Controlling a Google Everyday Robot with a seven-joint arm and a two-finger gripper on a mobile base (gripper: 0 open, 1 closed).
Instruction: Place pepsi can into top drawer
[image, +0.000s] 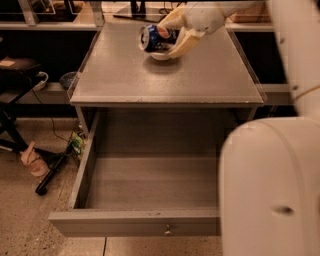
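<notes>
The pepsi can (152, 37) is dark blue with a silver end facing left, held on its side above the far part of the grey cabinet top (165, 75). My gripper (172, 34) is shut on the can, one cream finger above it and one below. The white bowl (161, 55) sits just under the can, mostly hidden by the can. The top drawer (150, 185) is pulled fully open below the cabinet top. Its inside is bare and its front panel has a small brass knob (167, 230).
My large white arm (272, 185) fills the right side and hides the drawer's right part. On the floor at the left lie a black stand leg (50, 175) and a pinkish object (32, 161). A dark shelf unit (30, 70) stands at the left.
</notes>
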